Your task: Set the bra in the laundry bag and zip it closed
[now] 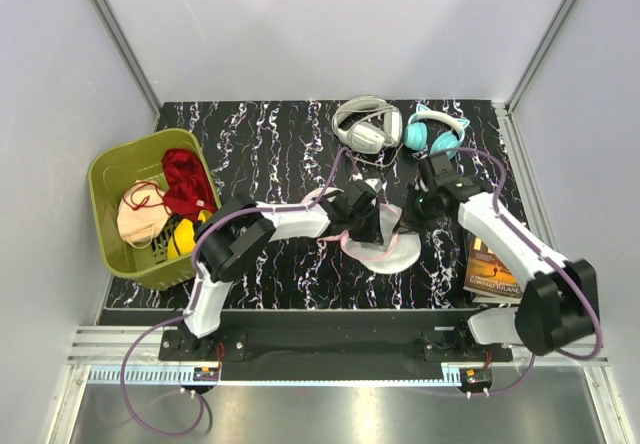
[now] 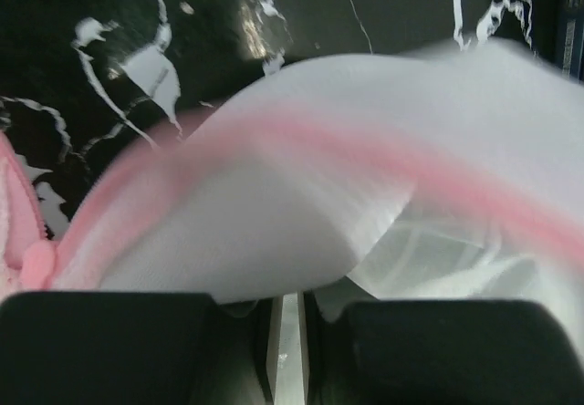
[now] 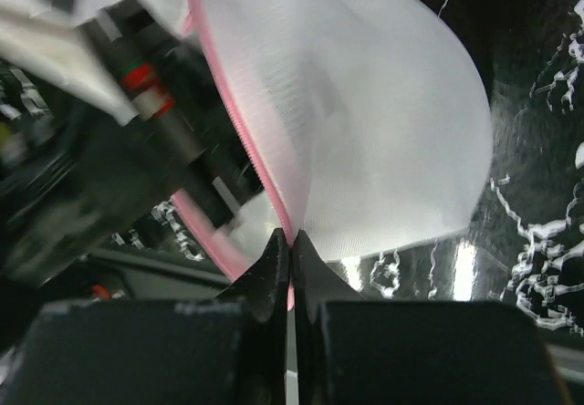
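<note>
The right gripper pinches the pink trim of the laundry bag at table centre. The left gripper is nearly closed at the mesh, its hold unclear, so spread the mouth gently. The bra lies at 9 o'clock in the green basket, against a dark red garment that may snag; headphones sit at 12.

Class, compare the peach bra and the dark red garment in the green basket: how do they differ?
The bra is pale peach; the dark red garment is deep red. The bra lies toward the left of the green basket, the dark red garment toward its right. Both lie crumpled inside it.
</note>
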Controlling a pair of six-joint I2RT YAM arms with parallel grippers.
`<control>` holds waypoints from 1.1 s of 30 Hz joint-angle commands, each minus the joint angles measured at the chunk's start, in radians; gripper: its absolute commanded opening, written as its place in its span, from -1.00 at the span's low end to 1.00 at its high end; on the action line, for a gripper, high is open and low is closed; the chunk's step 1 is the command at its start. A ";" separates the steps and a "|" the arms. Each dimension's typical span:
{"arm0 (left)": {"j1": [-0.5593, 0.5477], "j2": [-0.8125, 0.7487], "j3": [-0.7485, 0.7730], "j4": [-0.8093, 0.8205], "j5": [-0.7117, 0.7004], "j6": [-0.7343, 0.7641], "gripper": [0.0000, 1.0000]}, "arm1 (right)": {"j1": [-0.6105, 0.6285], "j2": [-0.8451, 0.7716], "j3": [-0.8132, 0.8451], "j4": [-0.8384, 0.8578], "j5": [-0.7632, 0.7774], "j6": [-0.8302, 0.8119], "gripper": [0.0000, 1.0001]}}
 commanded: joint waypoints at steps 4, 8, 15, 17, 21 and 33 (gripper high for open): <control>0.027 0.013 0.055 -0.103 -0.107 0.052 -0.71 | -0.006 -0.111 0.134 -0.233 -0.006 0.055 -1.00; 0.025 -0.056 0.112 -0.157 -0.097 0.102 -0.64 | -0.009 -0.102 0.140 -0.248 0.098 0.010 -1.00; 0.028 -0.327 0.091 -0.255 -0.067 0.211 0.17 | -0.050 -0.042 0.128 -0.248 0.247 -0.034 -1.00; 0.047 -0.447 0.072 -0.301 -0.087 0.210 0.28 | -0.082 -0.036 0.120 -0.245 0.289 -0.028 -1.00; 0.160 -0.628 0.040 -0.448 -0.110 0.155 0.38 | -0.110 -0.039 0.109 -0.242 0.332 -0.040 -0.91; 0.732 -0.905 -0.084 -0.598 -0.170 0.270 0.70 | -0.114 -0.039 0.117 -0.214 0.313 -0.053 -1.00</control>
